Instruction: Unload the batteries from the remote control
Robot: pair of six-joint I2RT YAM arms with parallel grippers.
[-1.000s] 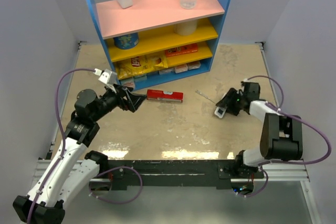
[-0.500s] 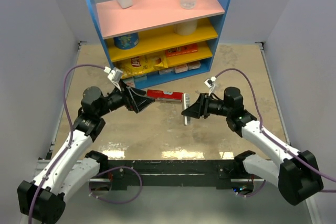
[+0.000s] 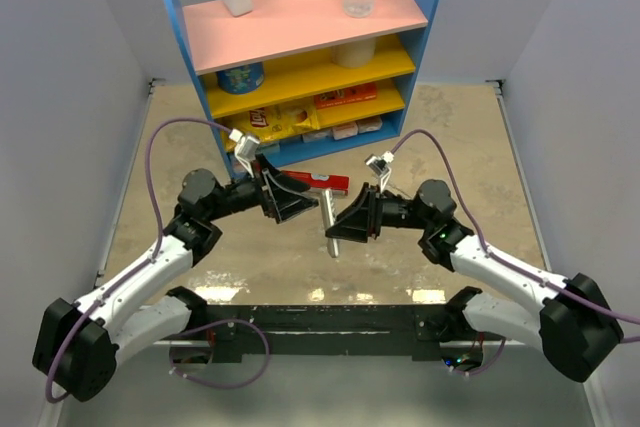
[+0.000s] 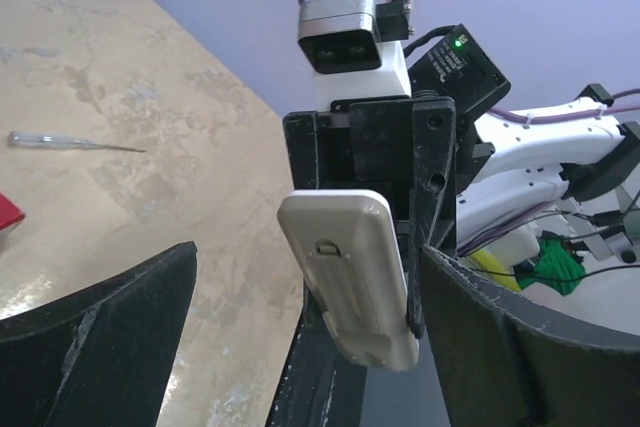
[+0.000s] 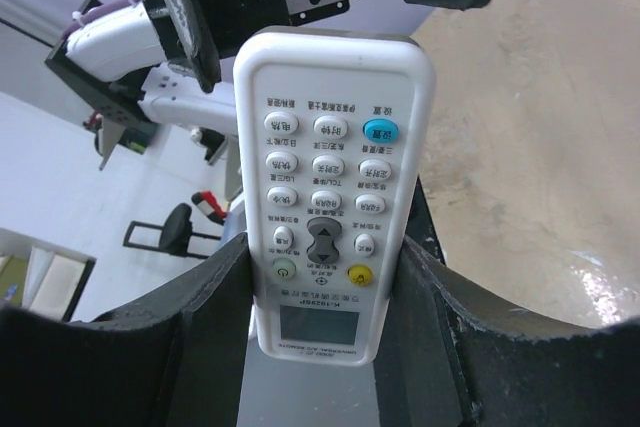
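remote control is sitting pinched in right hand, above table; left hand, spread wide, is facing its back.

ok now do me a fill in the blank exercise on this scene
1. The remote control is gripped by the ___ arm's jaws.
2. The left jaws stand ___, holding nothing.
3. In the right wrist view the remote's ___ face the camera.
4. The flat box behind it is coloured ___.
Missing words: right, open, buttons, red.
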